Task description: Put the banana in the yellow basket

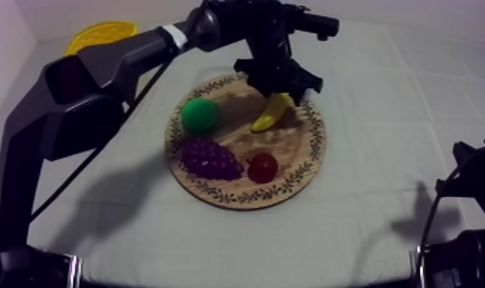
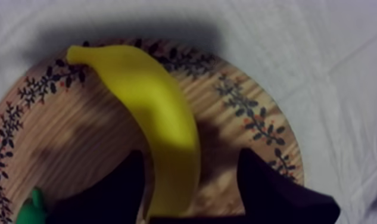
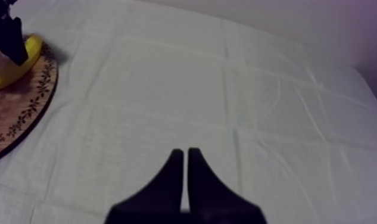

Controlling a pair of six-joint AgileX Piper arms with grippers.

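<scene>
Left gripper [image 2: 190, 161], fingers apart, straddles the banana [image 2: 149, 107] at one o'clock on the wooden board [image 1: 285, 153]. Off-centre closure may roll the curved fruit free. Right gripper [image 3: 185, 154] rests, fingers together. Yellow basket [image 1: 99, 34] lies at eleven o'clock.

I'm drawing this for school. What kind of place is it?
Most likely a robot lab, not a kitchen: a cloth-covered table, a black robot arm reaching over it, and a toy banana on a wooden board.
</scene>
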